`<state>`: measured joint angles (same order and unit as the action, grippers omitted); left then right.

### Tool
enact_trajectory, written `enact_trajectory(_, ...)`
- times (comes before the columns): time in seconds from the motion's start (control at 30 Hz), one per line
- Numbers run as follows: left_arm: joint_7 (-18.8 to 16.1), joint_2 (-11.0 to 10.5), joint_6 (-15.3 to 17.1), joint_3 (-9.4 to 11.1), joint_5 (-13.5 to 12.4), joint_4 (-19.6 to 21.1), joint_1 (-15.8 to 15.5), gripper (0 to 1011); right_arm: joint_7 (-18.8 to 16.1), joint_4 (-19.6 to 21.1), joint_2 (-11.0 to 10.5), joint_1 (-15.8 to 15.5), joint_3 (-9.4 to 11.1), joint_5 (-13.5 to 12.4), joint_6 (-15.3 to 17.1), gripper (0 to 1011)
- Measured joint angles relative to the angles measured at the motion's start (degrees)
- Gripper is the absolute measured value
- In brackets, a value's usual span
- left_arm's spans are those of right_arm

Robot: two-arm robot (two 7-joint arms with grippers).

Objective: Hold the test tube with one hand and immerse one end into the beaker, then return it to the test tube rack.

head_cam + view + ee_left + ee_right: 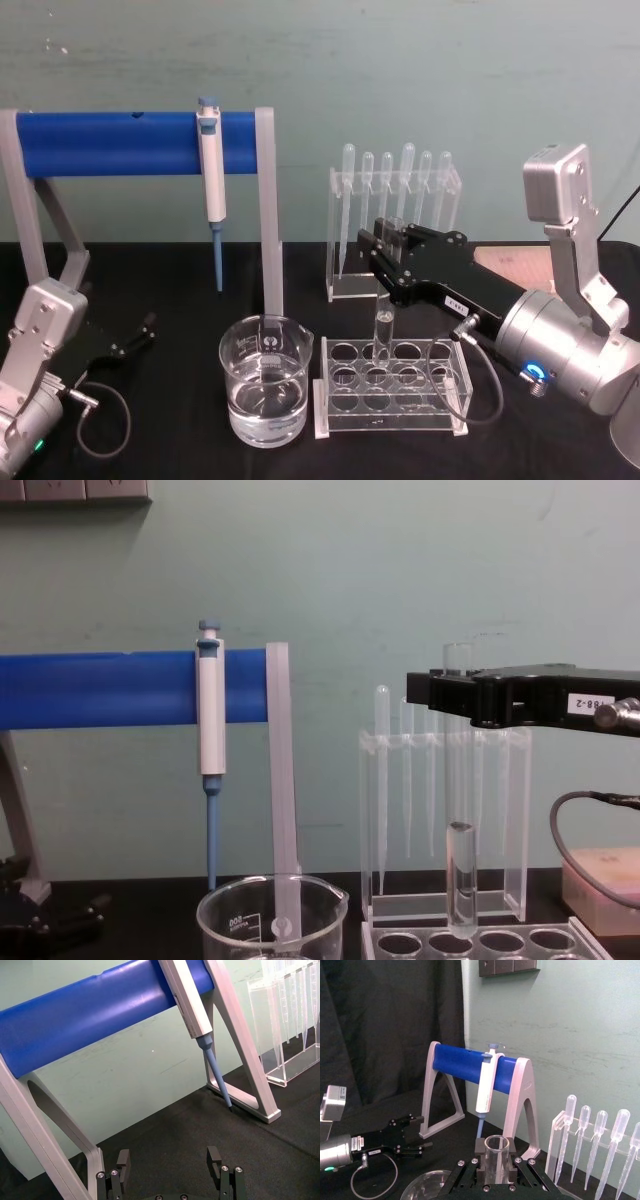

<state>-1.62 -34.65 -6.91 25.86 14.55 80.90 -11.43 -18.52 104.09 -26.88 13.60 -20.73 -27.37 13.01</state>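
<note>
extended in from 3 o'clock, the right gripper, fingers pinched tight on the test tube near its open rim. held upright over the test tube rack, round end at a middle hole of the back row; cannot tell whether just above that hole or just inside it. at 9 o'clock of the rack and just beside it, the beaker, clear liquid in its lower part, apart from the tube. at 12 o'clock of the rack, a clear stand of thin pipettes; at 12 o'clock of the beaker, a pipettor hung on a blue bar. low at 8 o'clock of the table, well apart from the beaker, the left gripper, fingers spread open with nothing between them.
</note>
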Motion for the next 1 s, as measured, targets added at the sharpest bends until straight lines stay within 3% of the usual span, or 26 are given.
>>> enact_trajectory(0.6, 0.00, 0.00, 0.00, 0.00, 0.00, 0.00, 0.00, 1000, 0.01, -0.11, 0.57, 0.28, -0.88, 0.67, -0.10, 224)
enact_trajectory(1.0, 0.00, 0.00, 0.00, 0.00, 0.00, 0.00, 0.00, 1000, 0.11, -0.49, 3.94, 4.58, -3.96, 2.68, 0.76, 224)
